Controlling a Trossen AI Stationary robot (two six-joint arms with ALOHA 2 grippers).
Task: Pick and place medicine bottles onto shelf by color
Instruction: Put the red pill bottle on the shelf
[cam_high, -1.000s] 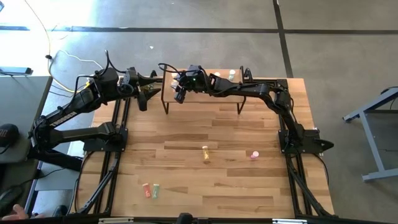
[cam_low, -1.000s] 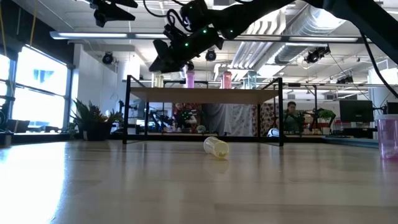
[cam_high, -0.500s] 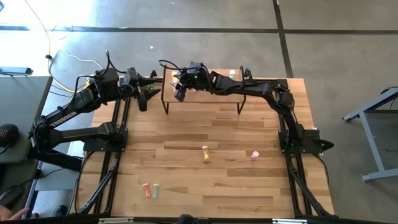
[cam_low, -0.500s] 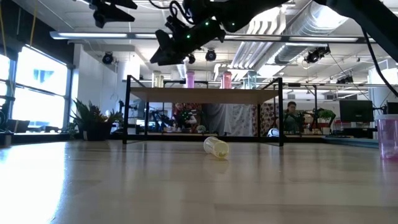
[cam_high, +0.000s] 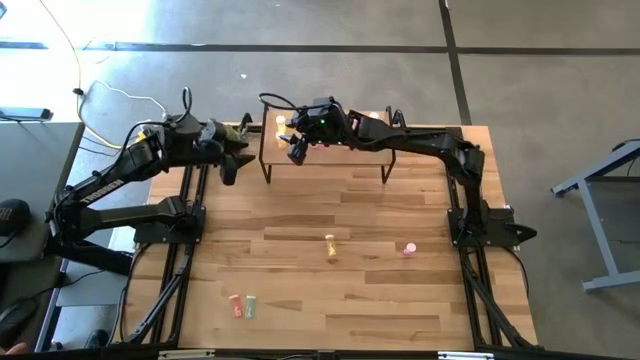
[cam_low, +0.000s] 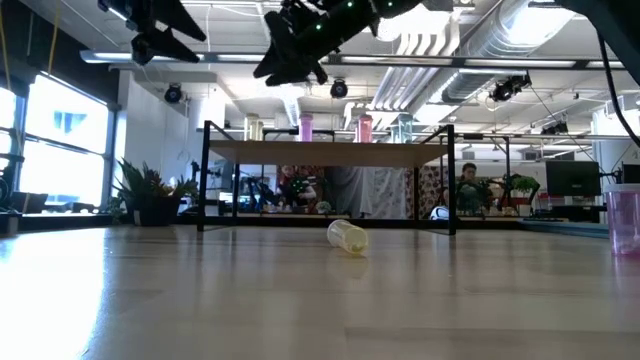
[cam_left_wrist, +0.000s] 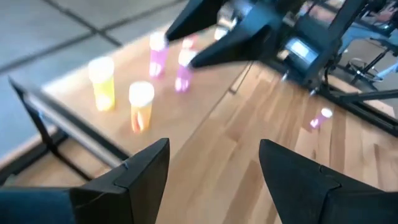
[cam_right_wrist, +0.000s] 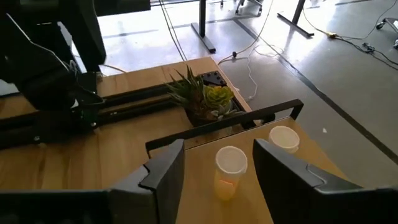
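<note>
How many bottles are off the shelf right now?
4: yellow bottle at centre, pink bottle right of it, orange bottle and green bottle side by side near the front-left. More may be hidden.

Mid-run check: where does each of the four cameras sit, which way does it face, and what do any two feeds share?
High view: overhead, straight down; both arms, the shelf, the left end effector.
Low view: tabletop height, facing the room; a lying yellow bottle.
Left wrist view: past its open fingers toward two yellow-orange bottles.
Right wrist view: right end effector open above those bottles, facing the pineapple-like plant.
Shared: both wrist views see the yellow-orange bottles.
</note>
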